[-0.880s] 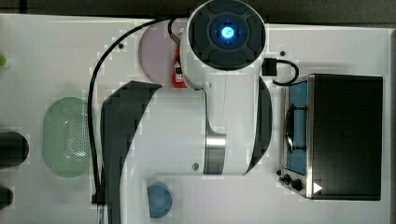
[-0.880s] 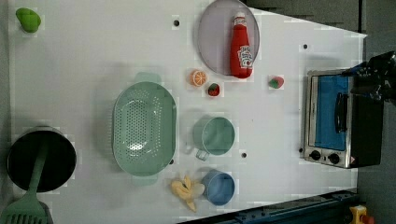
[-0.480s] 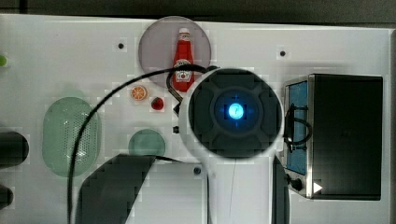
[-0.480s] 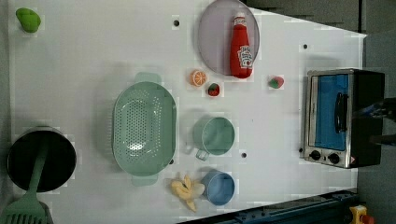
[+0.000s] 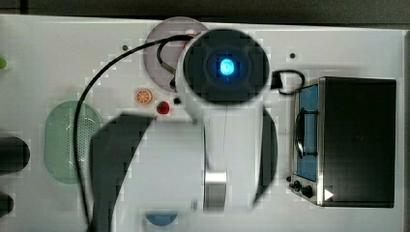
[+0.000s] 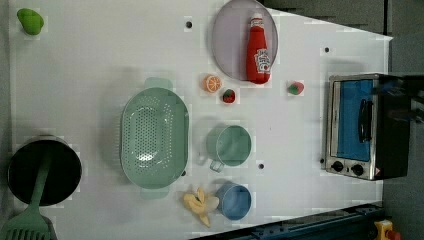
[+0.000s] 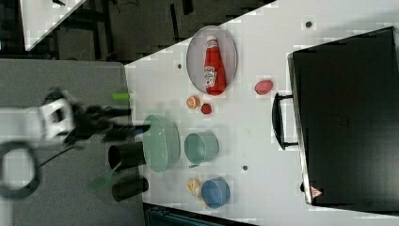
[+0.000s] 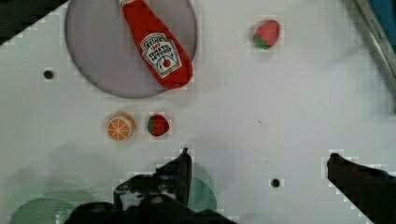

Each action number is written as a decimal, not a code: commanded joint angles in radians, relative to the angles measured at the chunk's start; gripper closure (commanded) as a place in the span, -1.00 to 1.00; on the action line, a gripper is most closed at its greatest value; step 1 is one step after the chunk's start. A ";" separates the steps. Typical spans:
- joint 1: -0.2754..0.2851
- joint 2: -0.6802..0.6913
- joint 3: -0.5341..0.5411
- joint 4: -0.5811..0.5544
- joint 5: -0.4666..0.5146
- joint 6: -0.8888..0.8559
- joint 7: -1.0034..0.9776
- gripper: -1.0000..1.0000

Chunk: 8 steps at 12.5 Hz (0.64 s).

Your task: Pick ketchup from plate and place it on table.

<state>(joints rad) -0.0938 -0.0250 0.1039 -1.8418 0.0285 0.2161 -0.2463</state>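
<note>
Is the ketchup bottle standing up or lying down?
Lying down. The ketchup bottle rests flat on its side on the plate, label facing up, its bottom end reaching the plate's rim.

The white table [image 6: 100, 60] carries the lilac plate [image 6: 227, 45] near its far edge in the left view. Just beside the plate lie an orange slice [image 6: 212, 83] and two small red fruits [image 6: 229, 95] [image 6: 295, 88]. Farther from the plate stand a green basket [image 6: 154, 138], a green cup [image 6: 230, 145], a blue bowl [image 6: 234, 201] and a toaster oven [image 6: 365, 126].
</note>
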 commanded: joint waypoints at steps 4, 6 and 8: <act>-0.001 0.238 0.037 -0.034 -0.002 0.152 -0.279 -1.00; 0.004 0.293 0.044 -0.031 -0.002 0.217 -0.363 -1.00; 0.011 0.352 0.045 -0.016 -0.003 0.277 -0.417 -1.00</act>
<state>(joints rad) -0.0964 0.3740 0.1428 -1.8984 0.0301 0.4678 -0.5566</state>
